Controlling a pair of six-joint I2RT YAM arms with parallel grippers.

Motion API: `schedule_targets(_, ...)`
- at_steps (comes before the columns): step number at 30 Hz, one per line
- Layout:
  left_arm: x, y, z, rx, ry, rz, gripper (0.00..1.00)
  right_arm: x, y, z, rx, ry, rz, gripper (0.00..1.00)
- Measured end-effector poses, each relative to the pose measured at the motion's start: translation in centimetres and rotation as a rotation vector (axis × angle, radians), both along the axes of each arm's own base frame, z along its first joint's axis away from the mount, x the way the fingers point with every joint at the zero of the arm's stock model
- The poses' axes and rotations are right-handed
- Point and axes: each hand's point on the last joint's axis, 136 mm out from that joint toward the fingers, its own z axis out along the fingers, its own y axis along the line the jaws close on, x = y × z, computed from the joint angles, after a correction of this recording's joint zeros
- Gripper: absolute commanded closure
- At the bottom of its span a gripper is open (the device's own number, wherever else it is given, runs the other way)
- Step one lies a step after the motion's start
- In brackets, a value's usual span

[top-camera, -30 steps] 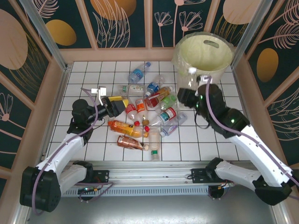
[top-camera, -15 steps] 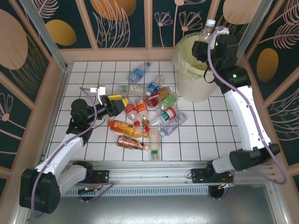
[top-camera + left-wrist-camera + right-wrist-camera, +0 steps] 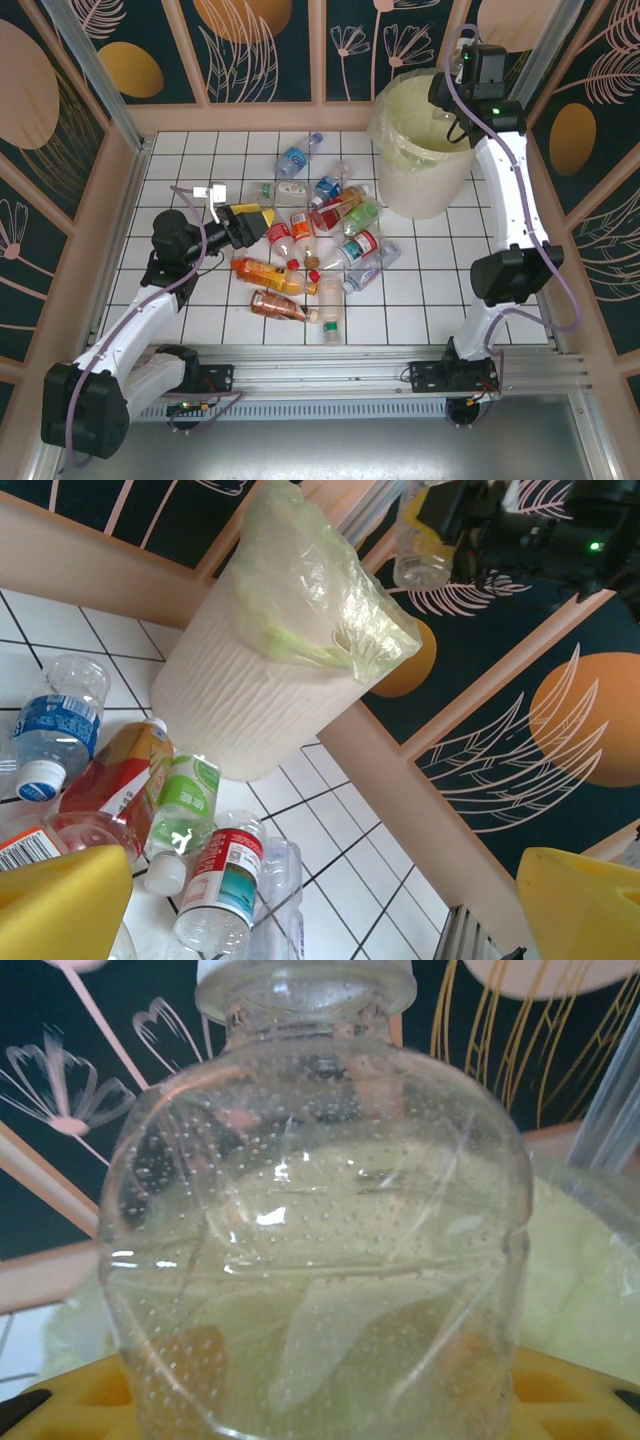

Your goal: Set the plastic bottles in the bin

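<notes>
Right wrist view shows a clear bottle (image 3: 315,1210) clamped in our right gripper (image 3: 446,100) above the bin (image 3: 420,180) at two o'clock, ready for dropping; our left gripper (image 3: 260,222) hovers spread beside the bottle pile (image 3: 330,240).

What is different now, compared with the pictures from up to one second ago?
The right gripper, shut on a clear bottle throughout, rose from beside the pile of bottles and swung away to the far rim of the bin. The left gripper stayed open at the pile, which did not move.
</notes>
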Motion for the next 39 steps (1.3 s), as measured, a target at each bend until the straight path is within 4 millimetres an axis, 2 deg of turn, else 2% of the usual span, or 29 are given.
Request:
schedule_targets(4, -0.1, -0.1, 0.0, 0.0, 0.0, -0.01, 0.01, 0.6, -0.3, -2.7, -0.007, 0.069, -0.002, 0.49)
schedule_targets(8, -0.3, -0.5, 0.0, 0.004, 0.005, -0.046, 0.01, 0.8, -0.2, -4.6, -0.002, 0.117, 0.016, 0.49)
schedule_targets(19, -0.6, -1.2, -0.1, 0.014, 0.017, -0.081, 0.01, 2.1, 1.2, -11.2, 0.022, 0.28, 0.097, 0.49)
schedule_targets(27, -1.0, -1.9, -0.4, 0.024, 0.026, -0.101, 0.01, 2.1, 1.0, -14.9, 0.025, 0.384, 0.091, 0.46)
schedule_targets(30, -1.0, -1.9, -0.4, 0.025, 0.028, -0.101, 0.01, 2.2, 0.9, -15.4, 0.026, 0.395, 0.088, 0.41)
schedule_targets(33, -1.0, -1.9, -0.4, 0.029, 0.031, -0.1, 0.01, 2.3, 1.0, -15.1, 0.029, 0.389, 0.088, 0.39)
schedule_targets(39, -1.0, -2.0, -0.5, 0.032, 0.033, -0.102, 0.01, 2.9, 1.1, -12.1, 0.041, 0.322, 0.089, 0.29)
